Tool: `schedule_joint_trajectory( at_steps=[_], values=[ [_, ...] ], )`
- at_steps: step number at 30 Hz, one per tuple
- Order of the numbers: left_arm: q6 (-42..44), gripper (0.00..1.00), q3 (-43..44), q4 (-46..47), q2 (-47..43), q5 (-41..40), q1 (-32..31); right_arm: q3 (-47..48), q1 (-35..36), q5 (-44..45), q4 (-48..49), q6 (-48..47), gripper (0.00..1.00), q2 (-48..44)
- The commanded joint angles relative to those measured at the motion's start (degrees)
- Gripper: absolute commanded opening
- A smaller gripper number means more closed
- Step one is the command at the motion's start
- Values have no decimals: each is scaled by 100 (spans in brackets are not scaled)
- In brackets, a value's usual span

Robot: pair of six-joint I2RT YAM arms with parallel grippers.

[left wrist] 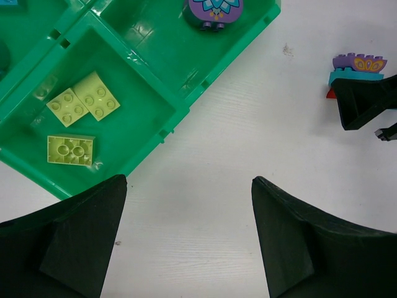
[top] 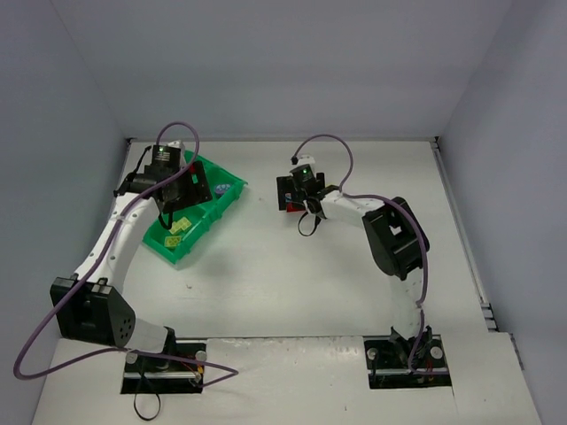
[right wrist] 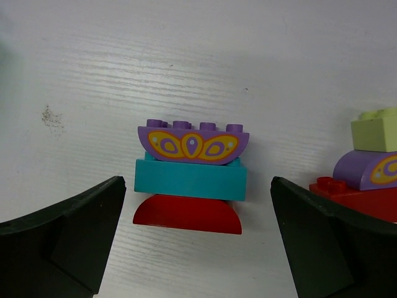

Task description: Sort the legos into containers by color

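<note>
So the left gripper (left wrist: 188, 181) is hanging over the green tray (left wrist: 180, 112), fingers spread wide with nothing between them. In its wrist view one tray compartment has three yellow-green bricks (left wrist: 70, 150) lying flat, two of them touching each other and the third a bit apart. The next compartment over holds a purple flower-print brick (left wrist: 215, 11), partly cut off by the frame edge. There's a sliver of cyan (left wrist: 12, 2) in the far corner compartment, but I can't tell what it is. The right gripper (top: 297, 202) is out in the middle of the table, well apart from the tray, also spread as wide as it goes. Between its fingers, touching neither, sits a little stack: a purple curved brick (right wrist: 192, 141) on a cyan brick (right wrist: 190, 179) on a red half-round brick (right wrist: 187, 214). Just beside that stack, at the frame edge, is a second stack (right wrist: 366, 171), yellow-green on purple on red.
</note>
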Motion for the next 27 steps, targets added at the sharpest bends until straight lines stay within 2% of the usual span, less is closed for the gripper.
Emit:
schedule_joint_trajectory(
  at_steps=[1,10,16,18,19,22,23,24,25,27],
  values=[
    [36,75,154,210,-108,67,-65,409,60,282,108,80,100,64],
    [63,75,119,183,-116,50,-74,656,113,545,-85,230,99,372],
    [63,75,84,201,-116,59,-83,568,113,669,-130,265,91,416],
    [71,75,84,201,-99,85,-83,542,113,642,-130,230,84,433],
    [63,75,75,210,-99,102,-83,533,113,616,-130,204,79,433],
    [63,75,49,227,-116,111,-92,471,113,546,-104,107,57,416],
    [63,75,40,236,-125,146,-92,445,113,511,-86,20,43,390],
    [63,75,31,262,-117,181,-92,410,113,493,-68,-42,35,363],
    [54,75,22,271,-125,225,-92,331,113,415,19,-121,17,302],
    [71,75,48,341,-134,418,-92,226,113,326,203,-402,3,188]
  ],
)
